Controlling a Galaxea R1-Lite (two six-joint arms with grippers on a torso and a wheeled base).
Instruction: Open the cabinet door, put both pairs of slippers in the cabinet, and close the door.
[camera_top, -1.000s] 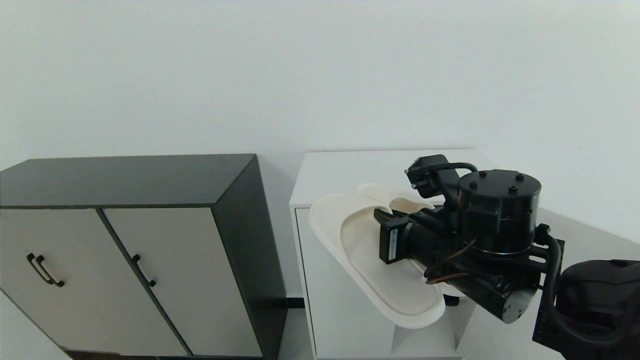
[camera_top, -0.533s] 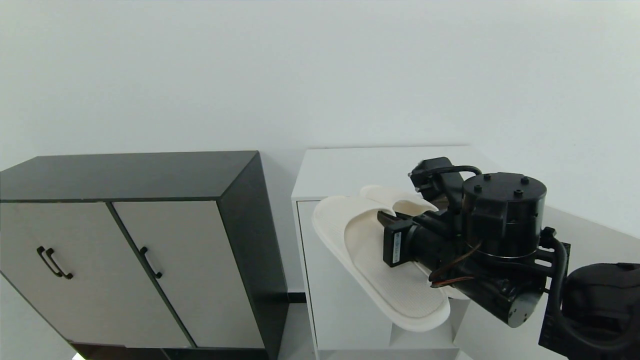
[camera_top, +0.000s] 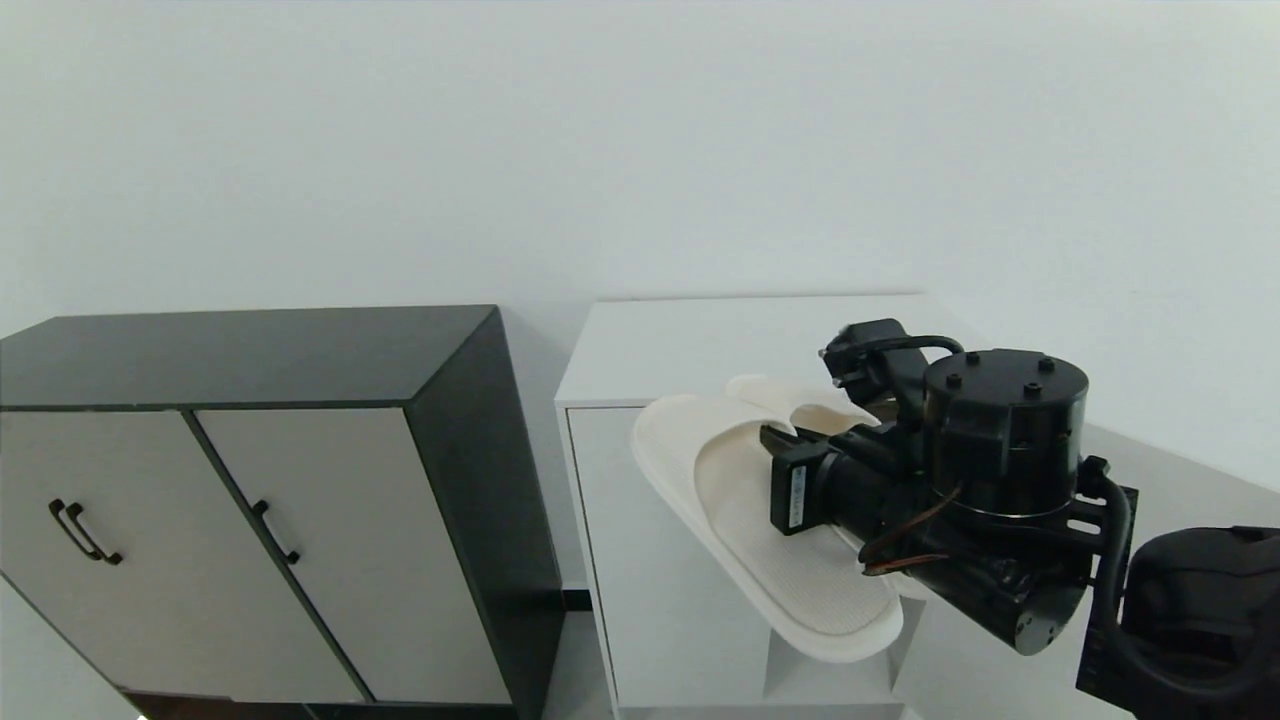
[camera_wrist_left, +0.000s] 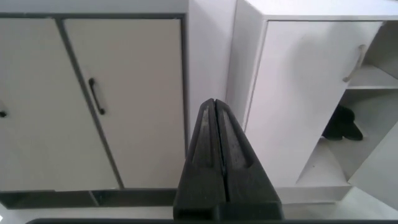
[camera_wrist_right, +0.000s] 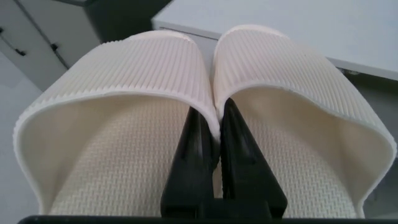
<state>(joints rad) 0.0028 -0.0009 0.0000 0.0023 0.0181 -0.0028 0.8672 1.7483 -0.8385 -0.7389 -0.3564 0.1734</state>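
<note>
A pair of cream slippers (camera_top: 740, 500) hangs in front of the white cabinet (camera_top: 700, 340), at its top front edge. My right gripper (camera_wrist_right: 211, 115) is shut on the two slippers' (camera_wrist_right: 143, 81) inner edges, pinched together. In the left wrist view the white cabinet (camera_wrist_left: 298, 112) has its door shut, with a dark pair of slippers (camera_wrist_left: 345, 124) on a lower open shelf beside it. My left gripper (camera_wrist_left: 214, 106) is shut on nothing, low in front of the gap between the two cabinets.
A black cabinet (camera_top: 250, 355) with two grey doors, both shut, and black handles (camera_top: 275, 530) stands left of the white one. A plain wall is behind both. A narrow gap (camera_top: 545, 480) separates the cabinets.
The head camera has swung slightly right, shifting both cabinets in the picture. My right gripper keeps the cream slippers at about the same place.
</note>
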